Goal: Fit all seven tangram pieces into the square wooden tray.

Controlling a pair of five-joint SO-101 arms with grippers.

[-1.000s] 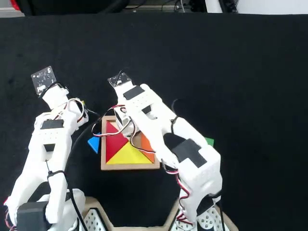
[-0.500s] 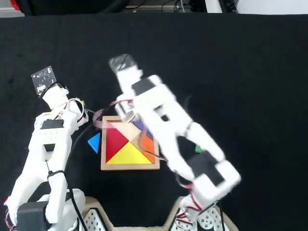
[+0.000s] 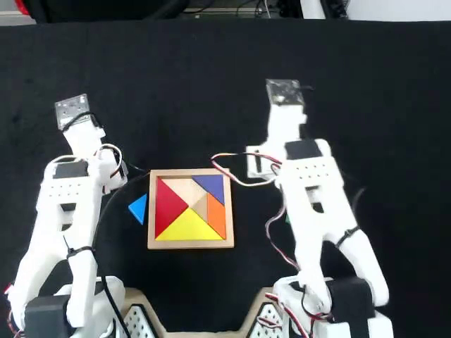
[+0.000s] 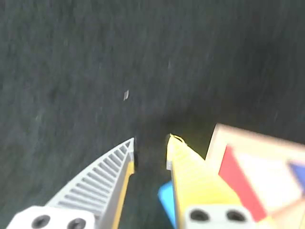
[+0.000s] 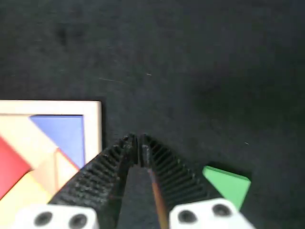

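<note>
The square wooden tray (image 3: 151, 211) lies between my two arms. It holds a red triangle (image 3: 168, 204), a yellow triangle (image 3: 189, 227), an orange piece (image 3: 218, 215) and a blue piece (image 3: 211, 184). Its upper middle is wood-coloured; I cannot tell piece from floor. A light blue triangle (image 3: 138, 208) lies on the cloth just left of the tray. My left gripper (image 4: 151, 145) stands open above the cloth by the tray's corner (image 4: 217, 138), the light blue triangle (image 4: 167, 202) under its yellow finger. My right gripper (image 5: 137, 140) is shut on nothing, right of the tray (image 5: 97, 129). A green piece (image 5: 228, 183) lies near it.
Black cloth covers the whole table. The left arm (image 3: 67, 204) stands left of the tray and the right arm (image 3: 313, 197) right of it. The green piece (image 3: 287, 220) peeks out from under the right arm. Wide free cloth lies beyond the tray.
My right arm has swung off the tray to its right side, uncovering the pieces inside. The left arm has shifted only slightly.
</note>
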